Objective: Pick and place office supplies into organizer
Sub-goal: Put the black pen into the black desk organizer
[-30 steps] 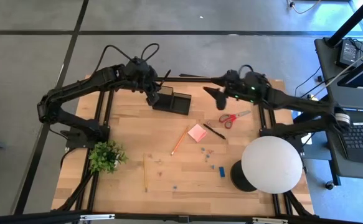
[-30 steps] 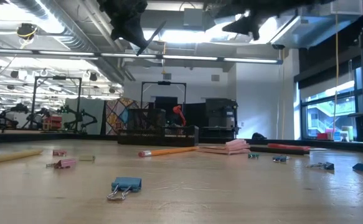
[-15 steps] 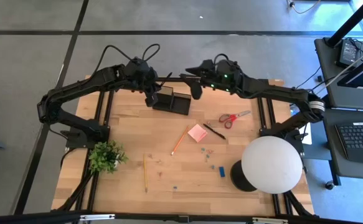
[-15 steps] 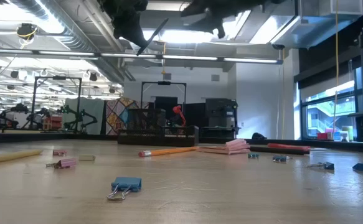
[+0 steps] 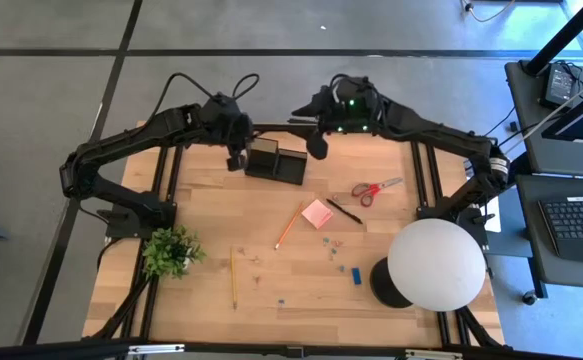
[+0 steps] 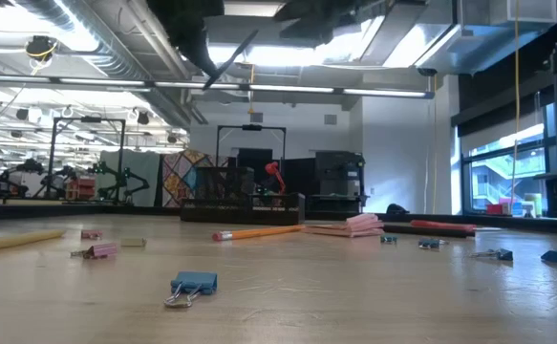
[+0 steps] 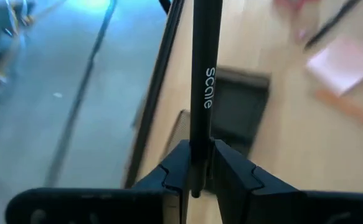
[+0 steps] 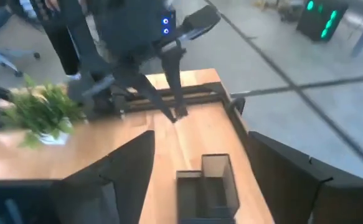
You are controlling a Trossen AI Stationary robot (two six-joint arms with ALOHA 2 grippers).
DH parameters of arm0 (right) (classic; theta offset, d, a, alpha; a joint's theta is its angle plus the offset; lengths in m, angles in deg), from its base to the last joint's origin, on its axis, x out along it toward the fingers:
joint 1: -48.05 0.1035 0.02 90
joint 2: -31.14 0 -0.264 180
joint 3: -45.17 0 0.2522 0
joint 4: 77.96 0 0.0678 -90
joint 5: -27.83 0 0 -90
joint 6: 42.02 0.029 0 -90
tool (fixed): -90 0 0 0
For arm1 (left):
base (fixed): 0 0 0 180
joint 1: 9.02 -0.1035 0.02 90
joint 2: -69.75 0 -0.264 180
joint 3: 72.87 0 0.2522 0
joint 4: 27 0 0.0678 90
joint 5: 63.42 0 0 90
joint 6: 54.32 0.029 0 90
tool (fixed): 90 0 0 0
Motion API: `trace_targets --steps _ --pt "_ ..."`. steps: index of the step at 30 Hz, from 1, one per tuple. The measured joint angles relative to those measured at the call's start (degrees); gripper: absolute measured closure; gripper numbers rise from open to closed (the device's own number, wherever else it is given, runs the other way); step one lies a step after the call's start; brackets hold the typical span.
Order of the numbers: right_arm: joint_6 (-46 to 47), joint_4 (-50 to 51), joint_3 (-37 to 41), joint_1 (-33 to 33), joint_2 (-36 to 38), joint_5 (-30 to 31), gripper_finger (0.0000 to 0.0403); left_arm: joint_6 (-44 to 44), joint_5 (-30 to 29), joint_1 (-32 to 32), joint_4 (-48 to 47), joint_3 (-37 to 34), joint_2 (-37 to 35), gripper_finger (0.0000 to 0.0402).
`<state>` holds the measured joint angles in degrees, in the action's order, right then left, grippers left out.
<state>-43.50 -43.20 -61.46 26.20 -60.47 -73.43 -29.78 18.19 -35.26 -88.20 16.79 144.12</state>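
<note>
The black pen (image 7: 205, 81) is clamped at a slant in the left gripper's (image 7: 200, 177) narrow fingers, above the organizer (image 5: 276, 160) at the table's (image 5: 271, 290) far edge. The right gripper (image 5: 316, 145) hovers beside it, fingers wide, empty. Scissors (image 5: 376, 188), sticky-note pad (image 5: 317, 213), pencil (image 5: 289, 226) and clips (image 5: 332, 245) remain loose; most work is left.

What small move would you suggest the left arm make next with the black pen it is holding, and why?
Probably lower it. The left claw is shut on the slim black pen, raised above the small black desk organizer, which sits right beneath its tip. The open right claw hovers close by, so go gently.
</note>
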Motion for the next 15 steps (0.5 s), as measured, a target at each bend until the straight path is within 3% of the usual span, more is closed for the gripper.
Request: trace_targets --steps 7,11,15 --pt "23.1 3.3 -4.5 -2.4 0.0 -6.9 0.0146 24.4 -3.9 0.0 0.0 0.0 0.0 0.0352" --pt "27.0 4.7 -4.5 -3.3 0.0 -8.1 0.0146 40.1 -4.7 0.0 0.1 0.0 0.0 0.0352" --pt "29.2 5.6 -4.5 -3.3 -1.0 -9.0 0.0146 54.9 -9.3 0.0 4.0 0.0 0.0 0.0352"
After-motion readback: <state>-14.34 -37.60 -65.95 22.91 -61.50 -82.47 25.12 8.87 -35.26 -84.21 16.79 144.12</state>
